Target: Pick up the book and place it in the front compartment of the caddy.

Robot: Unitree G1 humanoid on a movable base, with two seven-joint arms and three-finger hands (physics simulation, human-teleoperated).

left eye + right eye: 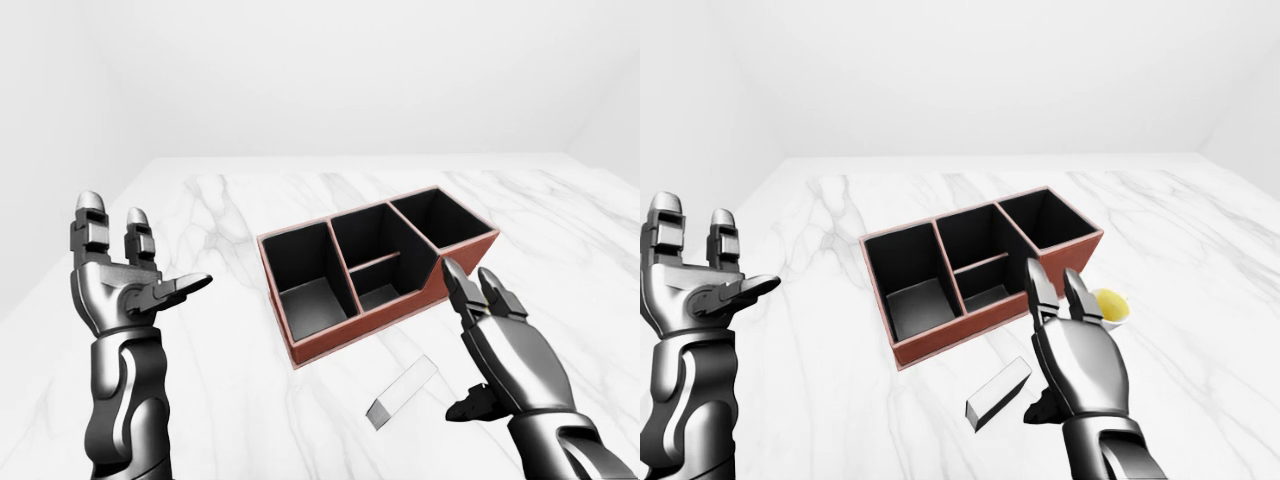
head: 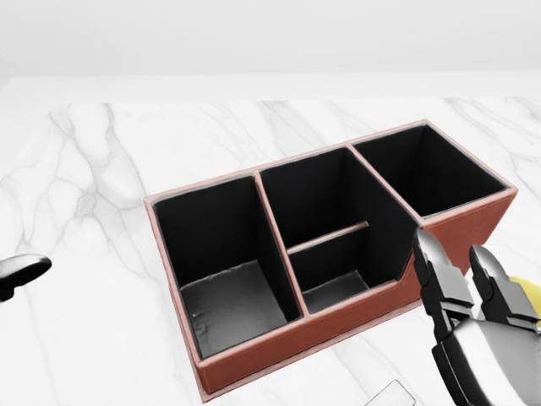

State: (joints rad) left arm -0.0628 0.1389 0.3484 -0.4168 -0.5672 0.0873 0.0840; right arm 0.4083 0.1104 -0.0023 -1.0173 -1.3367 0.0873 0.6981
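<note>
The caddy (image 1: 345, 338) is red-brown with black compartments and stands on the white marble table at mid-view. The book (image 1: 403, 392), a small pale slab, lies flat on the table below the caddy's low wall; in the head view only its corner (image 2: 391, 394) shows at the bottom edge. My right hand (image 1: 466, 332) hovers open just right of the book, fingers stretched upward, not touching it. It overlaps the caddy's lower right corner in the head view. My left hand (image 1: 145, 248) is raised open at the far left, well away from both, holding nothing.
A white cup with something yellow inside (image 1: 1109, 306) stands right of the caddy, partly behind my right hand. The marble tabletop (image 1: 230, 370) stretches wide to the left and top, against plain white walls.
</note>
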